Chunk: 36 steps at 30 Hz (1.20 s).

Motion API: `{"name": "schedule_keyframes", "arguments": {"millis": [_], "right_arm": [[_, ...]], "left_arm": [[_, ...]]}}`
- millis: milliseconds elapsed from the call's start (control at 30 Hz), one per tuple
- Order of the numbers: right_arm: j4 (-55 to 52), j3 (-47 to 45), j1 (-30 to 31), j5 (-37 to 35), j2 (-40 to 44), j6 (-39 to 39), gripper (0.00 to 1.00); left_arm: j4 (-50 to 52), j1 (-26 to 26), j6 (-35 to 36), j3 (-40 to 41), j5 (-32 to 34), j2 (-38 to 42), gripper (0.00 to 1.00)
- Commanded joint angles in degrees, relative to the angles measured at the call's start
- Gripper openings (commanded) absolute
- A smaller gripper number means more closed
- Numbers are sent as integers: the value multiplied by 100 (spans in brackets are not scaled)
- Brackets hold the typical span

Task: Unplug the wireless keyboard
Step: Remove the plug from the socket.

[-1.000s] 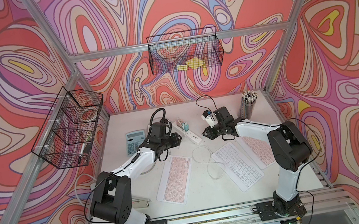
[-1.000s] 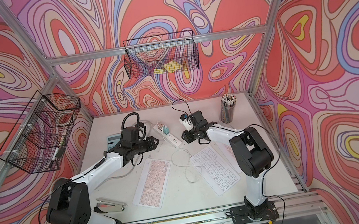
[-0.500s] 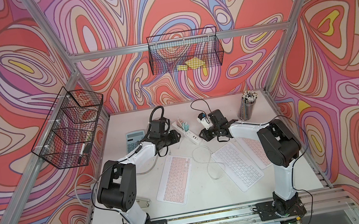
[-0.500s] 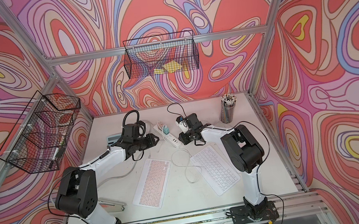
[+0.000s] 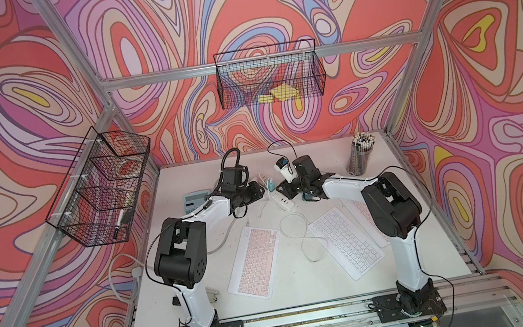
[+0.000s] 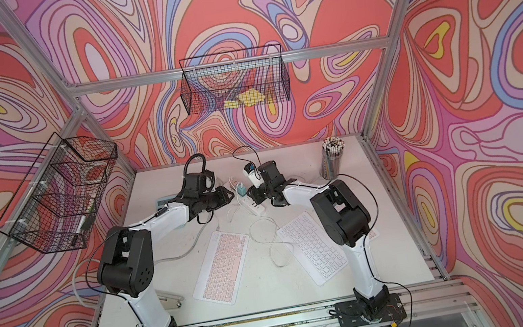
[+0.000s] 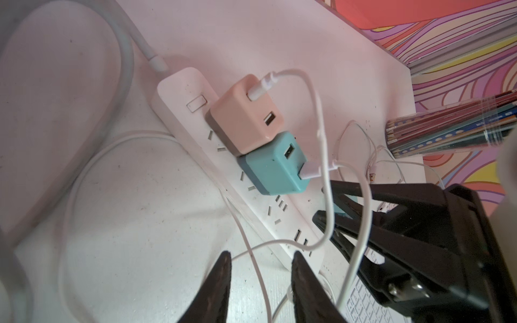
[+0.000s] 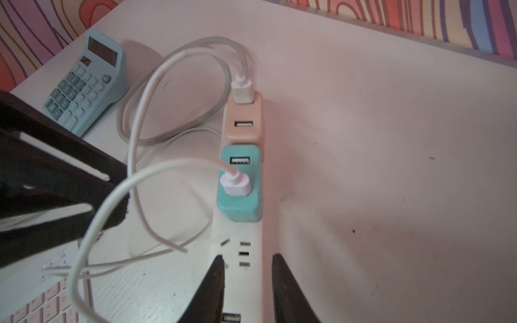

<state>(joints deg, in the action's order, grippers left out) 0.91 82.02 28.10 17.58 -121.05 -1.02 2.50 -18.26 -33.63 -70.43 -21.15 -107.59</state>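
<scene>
1. Keyboards lie mid-table, nearer the front edge: the pink keyboard point(image 5: 256, 263) and the white keyboard point(image 5: 347, 241) side by side, with slack cable looped on the table point(image 5: 409, 254) between them.
2. White leads point(image 8: 156, 167) run back from there to a power strip point(image 8: 251, 229) lying slantwise near the middle of the back edge. The pink charger point(image 8: 244, 137) and teal charger point(image 8: 237, 207) stand in it, touching, each taking one lead. The USB plug point(image 8: 235, 184) in the teal one sits fully home. Which lead serves which keyboard I cannot trace, and nothing is unplugged yet.
3. Left gripper point(image 7: 261, 254): jaws narrowly parted, tips raised just short of the strip, near the chargers, with a thin lead crossing just ahead of the gap. The gap is far wider than the lead, so I judge it is lining up, not pinching.
4. Right gripper point(image 8: 248, 256): jaws moderately spread, both held above the strip, probably to steady the strip while a plug is pulled. They do not touch it yet.
5. Calculator point(image 8: 84, 86) sits toward the left edge. The pencil cup point(image 5: 360, 159) stands in the back right corner.
</scene>
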Motion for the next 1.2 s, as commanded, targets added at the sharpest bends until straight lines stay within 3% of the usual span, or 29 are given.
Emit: {"name": "schedule_keyframes", "arguments": {"millis": [0, 700, 1167], "right_arm": [[29, 236, 17, 187, -256, -27, 32], [262, 1069, 107, 310, -1104, 168, 34], [1115, 743, 108, 140, -936, 461, 40]], "left_arm": [[169, 44, -202, -278, 139, -204, 38], [-228, 44, -875, -589, -73, -1085, 42], [-578, 44, -1339, -456, 66, -1368, 42]]}}
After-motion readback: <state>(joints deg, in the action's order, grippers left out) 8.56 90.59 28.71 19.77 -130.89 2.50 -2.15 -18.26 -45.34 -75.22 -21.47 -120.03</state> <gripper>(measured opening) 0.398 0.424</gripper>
